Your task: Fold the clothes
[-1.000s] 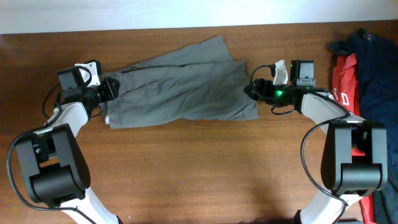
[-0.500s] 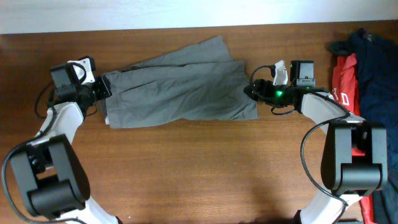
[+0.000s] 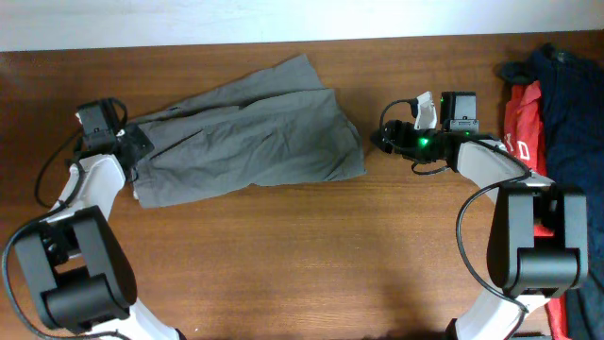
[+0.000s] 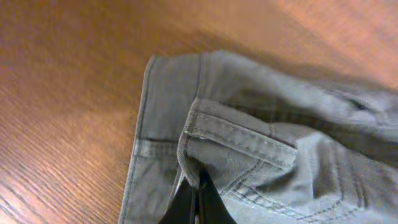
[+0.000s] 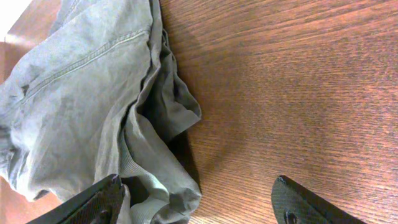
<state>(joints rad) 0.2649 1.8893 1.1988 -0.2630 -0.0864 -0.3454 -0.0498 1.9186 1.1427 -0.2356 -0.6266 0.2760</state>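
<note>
Grey-olive shorts (image 3: 245, 127) lie spread on the far left-centre of a brown wooden bench (image 3: 302, 255). The waistband points left and the leg hems point right. The cloth is rumpled, and one leg fans out toward the back edge.

From overhead, the left end effector (image 3: 132, 144) meets the waistband end of the shorts. The right end effector (image 3: 381, 140) sits just off the hem end, with a strip of bare wood between it and the cloth. The left wrist camera shows the grip up close, which the overhead view does not. There the left end effector (image 4: 199, 186) is pinched tight, and its two dark fingers (image 4: 186, 208) meet in a point on a stitched fold of the shorts (image 4: 280, 124) near the waistband. The right wrist camera shows the right end effector (image 5: 196, 190) spread wide and holding nothing. One finger (image 5: 93, 199) is at the lower left and the other at the lower right. A bunched hem corner of the shorts (image 5: 81, 106) lies just ahead of the lower-left finger, on the wood grain of the bench (image 5: 280, 93). Whether that finger touches the cloth cannot be told.

The left arm rises from its base at the near left, and its wrist is turned in toward the shorts. The right arm rises from the near right and bends left at the far end. A green light glows on its wrist.

At the bench's right edge, well apart from the shorts, lie a red garment (image 3: 519, 127) with white letters and navy garments (image 3: 562, 94).
</note>
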